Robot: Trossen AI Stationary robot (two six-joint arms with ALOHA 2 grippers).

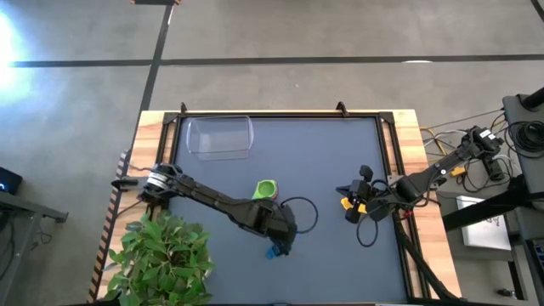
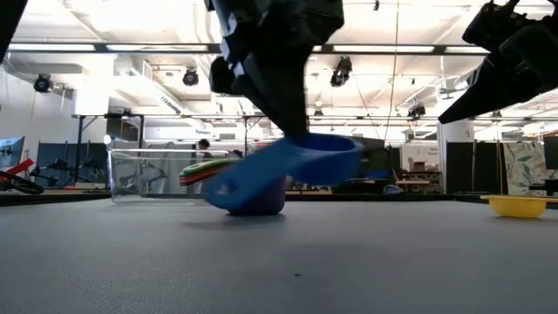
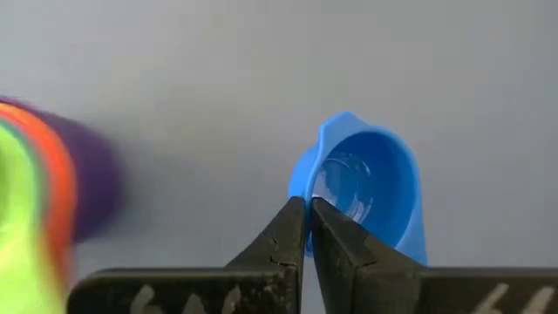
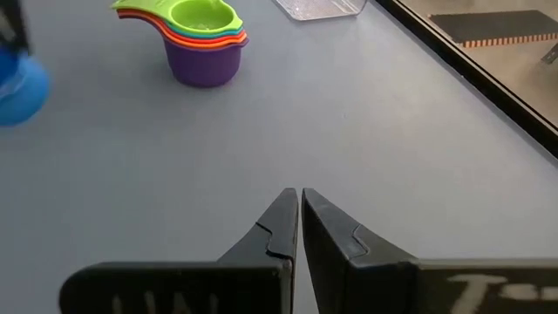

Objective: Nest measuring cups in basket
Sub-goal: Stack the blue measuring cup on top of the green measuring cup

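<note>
A blue measuring cup (image 3: 366,187) sits in my left gripper (image 3: 307,208), which is shut on it near the middle of the table's near half (image 1: 276,248). A nested stack of measuring cups (image 4: 205,44), purple at the bottom and green on top, stands on its base just beyond (image 1: 266,189). The clear basket (image 1: 219,136) rests at the far left. A yellow cup (image 2: 519,205) lies on the table at the right, close to my right gripper (image 4: 299,199), which hovers shut with nothing in it. My left gripper pinches the blue cup's rim wall (image 3: 301,187) at one side, one finger inside the bowl and one outside. The fingers slant steeply down from above. The cup is tilted, with its opening facing the wrist. Whether its lowest part touches the table I cannot tell.
A potted green plant (image 1: 161,255) stands at the near left corner beside the left arm's base. Cables (image 1: 297,212) loop over the mat near both arms. The wooden table rim (image 1: 399,144) borders the grey mat, and bare mat lies between the stack and the basket.
</note>
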